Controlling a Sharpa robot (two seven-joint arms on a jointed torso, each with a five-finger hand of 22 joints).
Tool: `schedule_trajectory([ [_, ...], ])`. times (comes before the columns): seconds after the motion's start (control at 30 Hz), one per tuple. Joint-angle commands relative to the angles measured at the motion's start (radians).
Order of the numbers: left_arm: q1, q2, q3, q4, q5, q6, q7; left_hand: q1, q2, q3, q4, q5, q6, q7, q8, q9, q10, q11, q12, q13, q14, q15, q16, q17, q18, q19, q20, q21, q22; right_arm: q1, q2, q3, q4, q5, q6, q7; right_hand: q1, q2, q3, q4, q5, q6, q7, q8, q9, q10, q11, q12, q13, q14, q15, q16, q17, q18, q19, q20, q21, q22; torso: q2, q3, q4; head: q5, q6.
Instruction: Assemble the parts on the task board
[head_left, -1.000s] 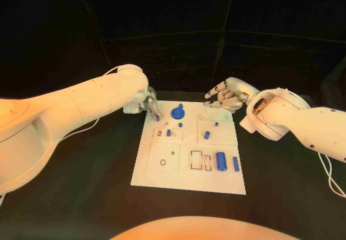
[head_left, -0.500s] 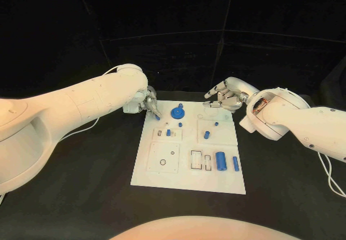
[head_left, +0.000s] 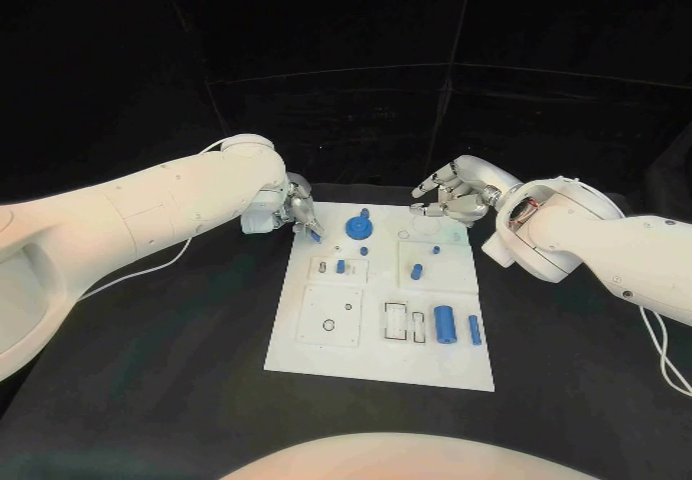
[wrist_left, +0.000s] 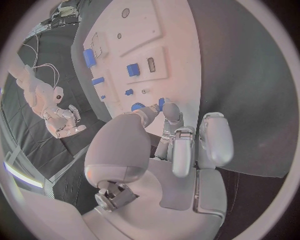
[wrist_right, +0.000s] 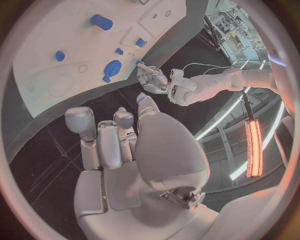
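1. Task board (head_left: 378, 345), a white plate, lies flat on the black surface (head_left: 173, 400) between the two hands.
2. Left hand (head_left: 296, 205) sits at the board's far left corner; its fingers (wrist_left: 170, 111) pinch a small blue part (head_left: 316, 233) at their tips, just over the board's edge.
3. Right hand (head_left: 450, 195) hovers beyond the board's far right corner, fingers (wrist_right: 94, 132) loosely curled and apart, grasping nothing.
4. Round blue part (head_left: 358, 227) lies on the board just beside the left fingers, between the two hands.
5. Small blue pieces (head_left: 340, 266) and (head_left: 415, 270) stand on raised white plates and the board nearer the robot than either hand.
6. Blue cylinder (head_left: 444, 322) and a slim blue pin (head_left: 473, 329) lie side by side, well apart from both sets of fingers, on the right hand's side.
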Motion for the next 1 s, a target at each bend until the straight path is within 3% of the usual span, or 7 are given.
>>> schedule_trajectory([
  [0.03,0.002,-0.028,0.0,0.052,0.022,-0.107,0.029,-0.016,-0.006,0.125,-0.116,0.011,0.0,-0.007,0.007,0.003,0.013,0.0,0.008,0.006,0.105,-0.002,0.003,0.263,-0.004,0.009,0.001,0.005,0.004,0.002,-0.001,0.001,0.0,0.001,0.004,0.004,0.004,0.005,0.001,0.006,0.008,0.005,0.002,0.006,-0.001,-0.004,0.0,0.001,-0.002,0.037,-0.009,-0.004,0.0,0.014,-0.003,-0.002,-0.006,-0.001,-0.006,0.0004,0.0089,-0.002,-0.003],
  [0.27,-0.005,-0.113,-0.003,0.196,0.023,-0.217,0.065,-0.027,-0.025,0.144,-0.13,0.032,0.006,-0.012,0.02,0.007,0.032,-0.005,0.027,0.022,0.105,-0.005,0.003,0.263,-0.007,0.016,-0.003,0.015,0.016,0.002,-0.002,0.001,-0.003,0.002,0.005,0.005,0.005,0.004,0.001,0.007,0.013,0.005,0.002,0.006,-0.001,-0.004,-0.001,0.001,-0.002,0.037,-0.009,-0.005,0.0,0.014,-0.002,-0.002,-0.006,-0.001,-0.01,-0.0002,0.0136,-0.004,-0.006],
  [0.43,-0.015,-0.157,-0.024,0.267,0.02,-0.27,0.086,-0.031,-0.044,0.153,-0.141,0.058,0.01,-0.015,0.027,0.008,0.043,-0.008,0.036,0.03,0.105,-0.007,0.003,0.263,-0.008,0.019,-0.005,0.019,0.022,0.002,-0.003,0.0,-0.005,0.004,0.006,0.005,0.006,0.004,0.0,0.008,0.016,0.005,0.002,0.006,-0.001,-0.004,-0.001,0.001,-0.003,0.037,-0.009,-0.005,0.0,0.014,-0.002,-0.002,-0.006,-0.001,-0.011,-0.0006,0.0182,-0.004,-0.006],
  [0.6,-0.029,-0.178,-0.044,0.312,-0.025,-0.3,0.104,-0.033,-0.05,0.156,-0.144,0.067,0.013,-0.016,0.029,0.008,0.048,-0.009,0.04,0.034,0.105,-0.008,0.003,0.263,-0.008,0.02,-0.006,0.02,0.025,0.002,-0.002,0.0,-0.008,0.005,0.007,0.006,0.006,0.004,0.0,0.008,0.017,0.005,0.002,0.006,-0.001,-0.004,-0.001,0.001,-0.003,0.037,-0.009,-0.005,0.0,0.014,-0.002,-0.002,-0.007,-0.001,-0.014,-0.0028,0.0202,-0.004,-0.01],
  [0.8,-0.046,-0.182,-0.051,0.335,-0.088,-0.306,0.102,-0.033,-0.05,0.156,-0.144,0.068,0.013,-0.016,0.029,0.008,0.049,-0.009,0.04,0.034,0.105,-0.008,0.003,0.263,-0.008,0.02,-0.006,0.02,0.024,0.002,0.001,0.0,-0.011,0.006,0.009,0.007,0.007,0.005,0.0,0.009,0.02,0.005,0.002,0.007,-0.001,-0.004,-0.001,0.002,-0.003,0.037,-0.009,-0.005,0.0,0.014,-0.002,-0.002,-0.007,-0.002,-0.013,-0.0025,0.0172,-0.002,-0.011],
  [1.0,-0.061,-0.182,-0.052,0.347,-0.104,-0.308,0.095,-0.033,-0.05,0.156,-0.144,0.068,0.013,-0.016,0.029,0.008,0.049,-0.009,0.04,0.034,0.105,-0.008,0.003,0.263,-0.008,0.02,-0.006,0.02,0.024,0.001,0.003,0.0,-0.013,0.007,0.011,0.008,0.007,0.005,0.0,0.009,0.02,0.005,0.002,0.007,-0.001,-0.004,-0.001,0.002,-0.003,0.037,-0.009,-0.005,0.0,0.014,-0.002,-0.002,-0.007,-0.002,-0.013,-0.0026,0.0194,-0.006,-0.012],
])
